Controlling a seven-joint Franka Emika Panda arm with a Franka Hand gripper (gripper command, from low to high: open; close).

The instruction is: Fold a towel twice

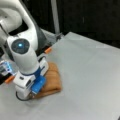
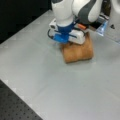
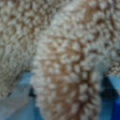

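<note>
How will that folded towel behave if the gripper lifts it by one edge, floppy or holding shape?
Probably floppy: the towel is looped terry, and it bulges softly in the wrist view. The layers would likely sag or unfold, since it lies as a loose folded bundle. Likely grippy, not slippery. The gripper sits low at its edge.

You are looking at a lab: a bare grey desk (image 1: 85, 75), black backdrop (image 1: 87, 17), and a perforated black board (image 2: 15, 107) at its edge.
</note>
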